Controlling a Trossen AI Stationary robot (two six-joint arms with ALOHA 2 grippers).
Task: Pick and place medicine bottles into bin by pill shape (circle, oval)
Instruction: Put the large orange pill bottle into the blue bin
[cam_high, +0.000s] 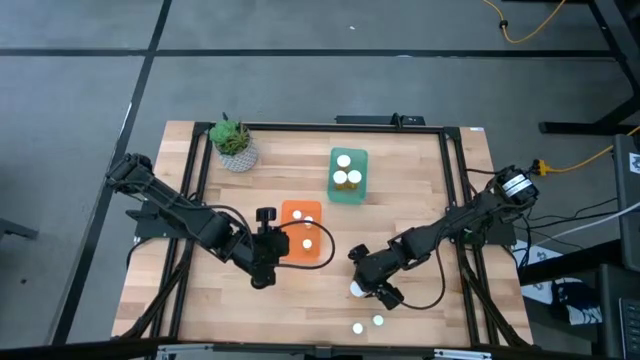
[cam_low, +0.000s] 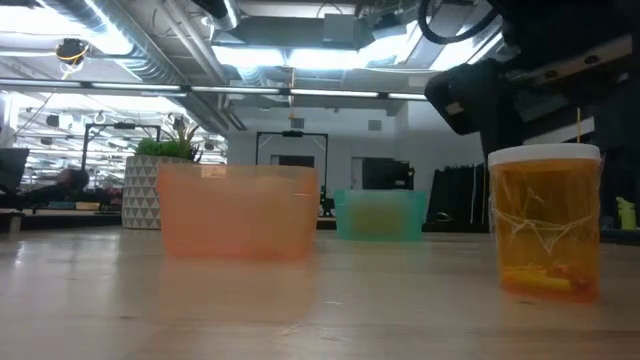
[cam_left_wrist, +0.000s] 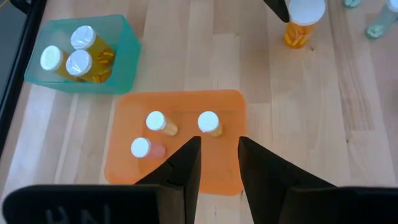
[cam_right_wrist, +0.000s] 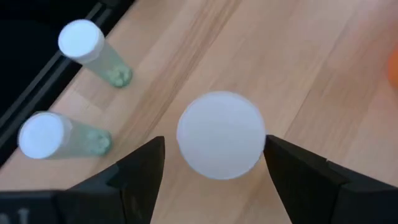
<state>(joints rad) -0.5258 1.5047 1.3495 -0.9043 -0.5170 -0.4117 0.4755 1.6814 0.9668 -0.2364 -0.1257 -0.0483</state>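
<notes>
Right gripper (cam_right_wrist: 214, 165): fingers spread wide, one on each side of a wide white-capped amber bottle (cam_right_wrist: 219, 134); whether the pads touch the cap cannot be told. In the high view it sits at about 5 o'clock from table centre.
Left gripper (cam_left_wrist: 219, 162): fingers drawn together, holding nothing, over the near edge of the orange bin (cam_left_wrist: 124, 124), at about 9 o'clock from table centre.
Orange bin contents: three white-capped bottles (cam_left_wrist: 155, 121).
Teal bin (cam_high: 348, 190): at 12 o'clock, holding three white-capped bottles (cam_left_wrist: 79, 61).
Loose bottles: two narrow clear ones with greenish pills (cam_right_wrist: 93, 53) at 5 o'clock, by the table's front edge.
Potted plant (cam_high: 234, 143): at 10 o'clock.
Writing: no label or brand can be read on any bottle.
</notes>
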